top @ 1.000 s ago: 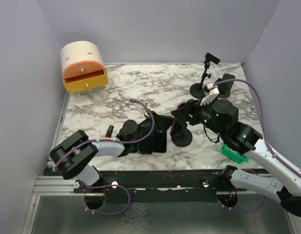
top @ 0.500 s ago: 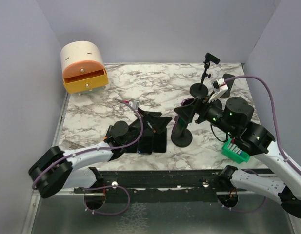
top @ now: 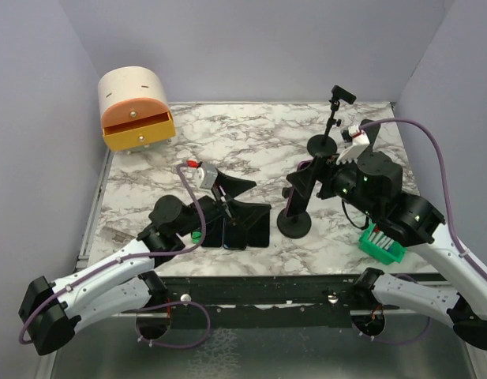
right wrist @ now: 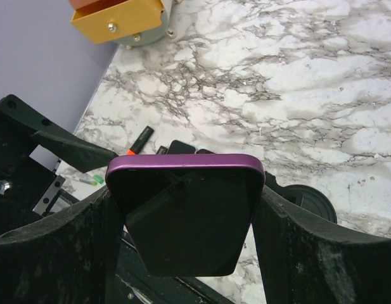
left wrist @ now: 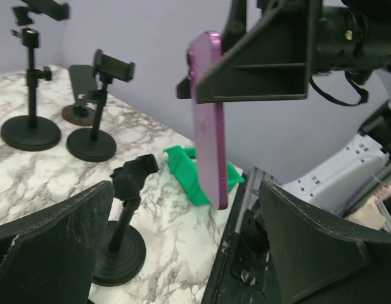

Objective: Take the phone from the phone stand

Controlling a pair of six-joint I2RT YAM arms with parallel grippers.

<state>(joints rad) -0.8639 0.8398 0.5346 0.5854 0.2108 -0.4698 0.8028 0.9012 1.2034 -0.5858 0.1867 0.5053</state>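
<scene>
The right end effector is clamping the purple phone across its width, one finger pressing each long edge, as its own wrist camera is showing. The phone is sitting squarely between those fingers, top edge facing the wrist, so the task's thing is lying right in the grasp and not off to any side of it.

The phone's long axis is running upright, hanging straight down from the fingers. In the left wrist view its lower end is hanging level with the head of the phone stand but apart from it, with open space showing between the two. I am judging from this that the phone is already sitting free of the cradle. The stand is standing below the right end effector and a little to one side of it, foot on the marble worktop.

What the coming move is turning on, in my judgement, is that gap: the phone is needing to travel away from the stand head, sideways or up, before tipping flat.

The left end effector is holding its fingers wide apart and gripping nothing, hovering over the dark phones lying beneath it, well apart from the purple one. The right arm is plainly the nearer.
</scene>
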